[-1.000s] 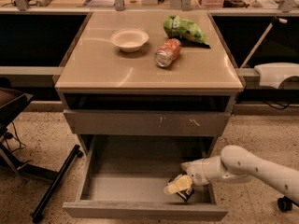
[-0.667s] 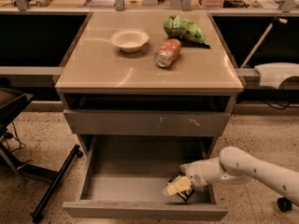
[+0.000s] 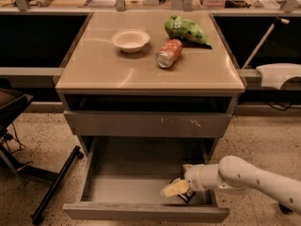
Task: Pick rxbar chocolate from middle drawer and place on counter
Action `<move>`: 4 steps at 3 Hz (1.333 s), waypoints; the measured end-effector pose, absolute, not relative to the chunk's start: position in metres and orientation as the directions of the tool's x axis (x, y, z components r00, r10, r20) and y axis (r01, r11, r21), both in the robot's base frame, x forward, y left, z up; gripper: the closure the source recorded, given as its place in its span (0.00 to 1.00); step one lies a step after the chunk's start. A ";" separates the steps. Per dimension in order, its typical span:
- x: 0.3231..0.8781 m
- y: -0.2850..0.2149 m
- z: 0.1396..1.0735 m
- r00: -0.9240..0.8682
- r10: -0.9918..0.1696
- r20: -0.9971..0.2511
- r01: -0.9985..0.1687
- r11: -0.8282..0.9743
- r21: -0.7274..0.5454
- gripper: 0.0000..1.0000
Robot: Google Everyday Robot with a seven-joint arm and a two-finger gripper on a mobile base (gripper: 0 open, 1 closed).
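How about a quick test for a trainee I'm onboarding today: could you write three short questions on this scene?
1. True or false: the can on the counter stands upright.
2. Where is the gripper? A) over the bowl B) inside the open drawer, near its right front C) beside the bag
3. Short answer: is the bar on the counter yet?

Key
1. False: it lies on its side.
2. B
3. No: it is in the drawer, right at the gripper.
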State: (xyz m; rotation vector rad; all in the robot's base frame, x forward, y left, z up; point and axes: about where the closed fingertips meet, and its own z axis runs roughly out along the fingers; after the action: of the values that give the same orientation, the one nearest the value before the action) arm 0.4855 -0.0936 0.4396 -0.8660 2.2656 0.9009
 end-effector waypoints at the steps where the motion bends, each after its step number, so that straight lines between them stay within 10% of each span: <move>1: 0.504 -0.098 0.441 -0.631 -0.332 -0.701 -0.707 0.618 0.344 0.00; 4: 0.495 -0.103 0.496 -0.473 -0.439 -0.764 -0.729 0.682 0.060 0.00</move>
State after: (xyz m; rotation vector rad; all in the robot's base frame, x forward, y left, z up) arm 0.4945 -0.1025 0.4956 -0.8936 2.1392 0.4933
